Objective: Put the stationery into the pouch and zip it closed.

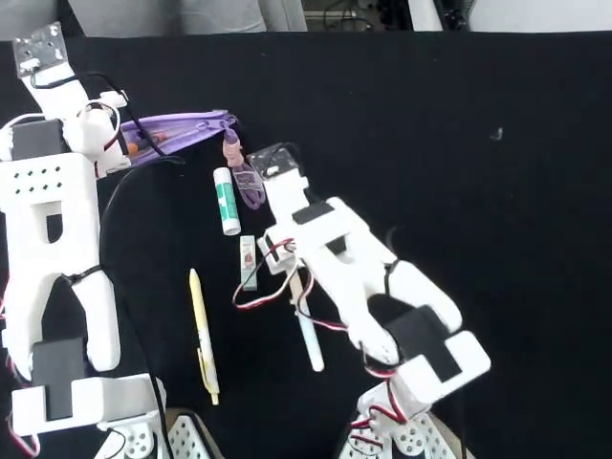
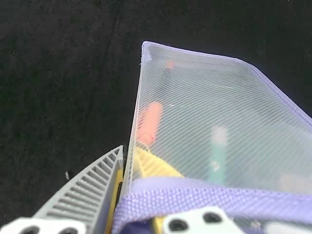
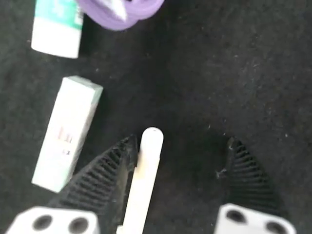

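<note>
Closing now risks a skewed pinch: the white pen [image 3: 146, 170] lies against one finger of your right gripper [image 3: 180, 144], off centre and caught near its end, so it may roll or swing as it lifts. Those jaws stand wide apart, holding nothing. In the high view the eraser box [image 1: 249, 261] sits at the pen end's 9 o'clock, near enough to get nudged. Your left gripper [image 2: 122, 161] is clamped on the mesh pouch [image 2: 209, 112], at 10 o'clock on the table [image 1: 478, 239]; a weak bite could let it sag.
</note>
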